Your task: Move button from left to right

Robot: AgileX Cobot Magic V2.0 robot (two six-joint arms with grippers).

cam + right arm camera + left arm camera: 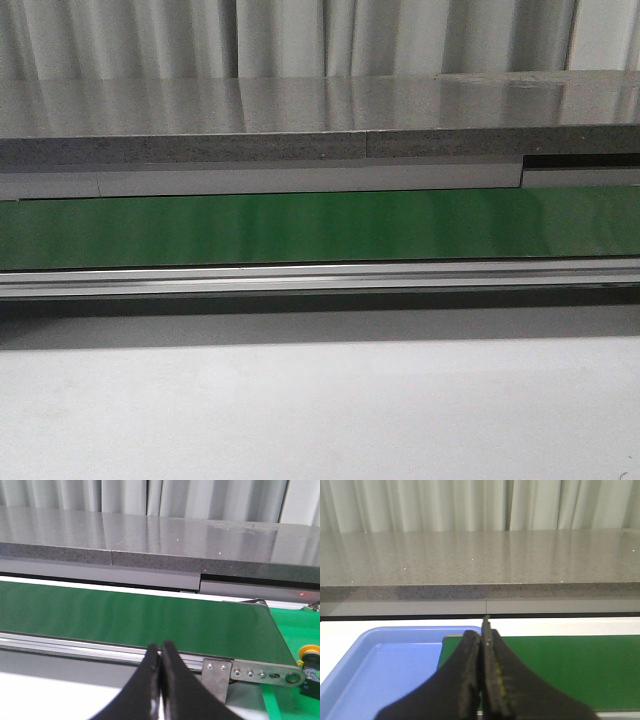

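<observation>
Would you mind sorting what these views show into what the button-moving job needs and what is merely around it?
For the job:
- button, yellow cap at the frame edge, past the belt's end
- left gripper, shut, empty
- right gripper, shut, empty

Just around:
- green conveyor belt
- blue tray
- grey stone counter
- white curtain

- Button point(311, 656): cut off by picture edge, only yellow cap and part of black body visible
- Blue tray point(380, 670): partly hidden behind left gripper point(483, 680)
</observation>
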